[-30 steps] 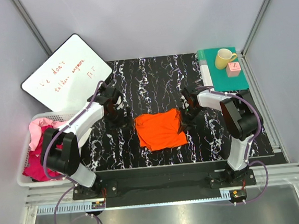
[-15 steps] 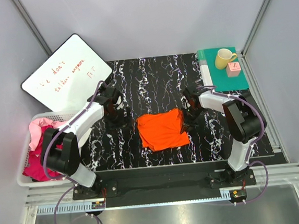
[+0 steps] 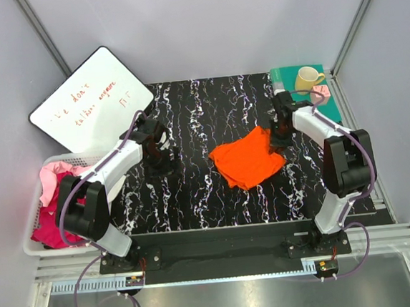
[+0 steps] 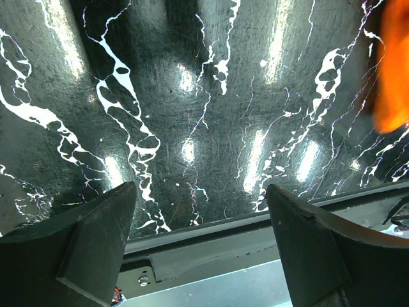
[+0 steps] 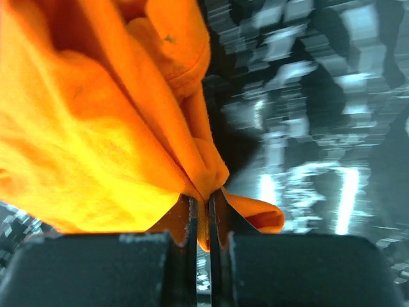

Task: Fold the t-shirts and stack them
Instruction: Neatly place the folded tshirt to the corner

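The orange t-shirt [image 3: 249, 162] is 1 bright, plain garment lying in a loosely folded, wrinkled, roughly diamond-shaped heap on the black marbled table [image 3: 201, 111], right of the table's centre. No print or label shows on it. In the right wrist view its cloth [image 5: 96, 128] bunches into soft folds with a hemmed edge curling over.

The right gripper [image 3: 278, 138] sits at the shirt's far right corner, its jaws closed almost together and pinching a thin fold of the orange cloth [image 5: 202, 208]. The left gripper [image 3: 159, 157] is on the table's left half, well apart from the shirt, jaws spread wide over bare tabletop with nothing between them [image 4: 201, 217].

Off the table's left edge, 1 white basket [image 3: 37, 251] holds a magenta shirt [image 3: 50, 228] and a pale pink shirt [image 3: 56, 174], crumpled together; how many garments lie there in all cannot be told. Beyond the table's far left corner leans 1 whiteboard [image 3: 92, 109] with red handwriting, where "don't" and "FT" can be made out and the rest is too small. At the table's far right corner, 1 teal mat [image 3: 330, 110] carries 1 yellow mug [image 3: 306, 80] and 1 small pink block [image 3: 320, 91].
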### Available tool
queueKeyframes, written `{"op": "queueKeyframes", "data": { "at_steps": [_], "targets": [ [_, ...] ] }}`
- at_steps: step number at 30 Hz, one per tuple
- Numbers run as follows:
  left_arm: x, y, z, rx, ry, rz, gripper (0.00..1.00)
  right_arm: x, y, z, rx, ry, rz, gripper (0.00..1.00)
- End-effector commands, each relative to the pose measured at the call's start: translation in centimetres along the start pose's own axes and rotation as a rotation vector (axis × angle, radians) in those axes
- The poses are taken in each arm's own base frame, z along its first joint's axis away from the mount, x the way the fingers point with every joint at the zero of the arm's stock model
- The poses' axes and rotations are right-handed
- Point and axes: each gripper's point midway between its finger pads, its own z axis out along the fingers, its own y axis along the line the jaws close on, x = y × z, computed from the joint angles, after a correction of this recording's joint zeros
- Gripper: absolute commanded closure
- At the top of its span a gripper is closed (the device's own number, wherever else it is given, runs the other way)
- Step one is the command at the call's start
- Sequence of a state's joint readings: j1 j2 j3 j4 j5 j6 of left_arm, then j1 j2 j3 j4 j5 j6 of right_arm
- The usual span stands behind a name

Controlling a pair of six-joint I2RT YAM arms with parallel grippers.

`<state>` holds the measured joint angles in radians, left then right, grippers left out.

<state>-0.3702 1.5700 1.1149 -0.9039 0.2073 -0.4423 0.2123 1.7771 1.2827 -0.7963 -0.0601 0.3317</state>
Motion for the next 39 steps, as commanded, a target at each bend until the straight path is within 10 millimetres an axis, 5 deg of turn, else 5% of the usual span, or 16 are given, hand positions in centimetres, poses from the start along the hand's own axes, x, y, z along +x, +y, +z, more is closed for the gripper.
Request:
{"op": "queueKeyframes", "data": {
  "at_steps": [1, 11, 39],
  "targets": [
    [-0.9, 0.0, -0.8, 0.003, -0.057, 0.024, 0.12, -1.1, -4.1, -0.9, 0.114, -0.014, 0.004, 1.00],
    [-1.3, -0.1, -0.6, 0.000, -0.055, 0.032, 0.12, 3.3, -8.8, 2.1, 0.304, 0.137, 0.043, 1.00],
    [-0.8, 0.2, 0.5, 0.004, -0.023, 0.059, 0.12, 1.2, -25.5, -0.6, 0.852, 0.147, 0.240, 1.00]
  ]
}}
